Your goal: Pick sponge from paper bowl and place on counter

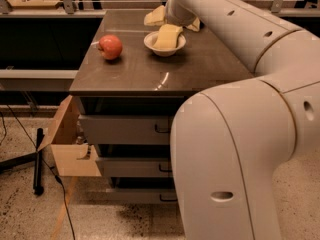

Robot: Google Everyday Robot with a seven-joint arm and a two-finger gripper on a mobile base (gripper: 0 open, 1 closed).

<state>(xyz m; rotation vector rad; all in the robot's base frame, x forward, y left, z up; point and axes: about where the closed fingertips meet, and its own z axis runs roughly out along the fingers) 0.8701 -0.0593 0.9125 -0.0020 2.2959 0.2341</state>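
End effector (176,21), whose grip I cannot tell, hovers behind the paper bowl (150,42) with the sponge (168,35).

Soft rectangular sponge (167,35): pale yellow, plain. Small round paper bowl (151,42): white, unpatterned. Flat glossy counter (200,69): grey-brown with pale reflection streaks near its front edge. Round apple (110,46), left of the bowl: red, lighter blush on top. Cabinet drawers (125,130): grey, dark handles. Robot arm shell (240,31), right: off-white, dotted with small dark holes. Gripper (172,20), far end of counter just behind the bowl: pale yellow. Open cardboard box (75,159), near left: tan. Floor (30,214): beige, dark-speckled.
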